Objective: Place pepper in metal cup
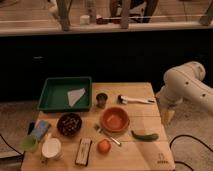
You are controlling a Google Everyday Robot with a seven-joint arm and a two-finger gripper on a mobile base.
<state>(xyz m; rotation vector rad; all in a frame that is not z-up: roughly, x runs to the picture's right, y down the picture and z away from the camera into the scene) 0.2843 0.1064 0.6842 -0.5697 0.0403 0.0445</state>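
Observation:
The dark green pepper (144,135) lies on the wooden table (140,152) to the right of the orange bowl (115,120), near the table's right edge. The small grey metal cup (101,99) stands upright behind the bowl, next to the green tray. My gripper (167,116) hangs off the white arm (186,87) at the right edge of the table, above and to the right of the pepper, with nothing seen in it.
A green tray (52,97) with a white napkin sits at the back left. A white-handled utensil (134,100), a dark bowl (69,124), a fork (107,135), an orange fruit (103,146), a white mug (51,148), a light green cup (29,144) and a dark bar (83,151) are spread around.

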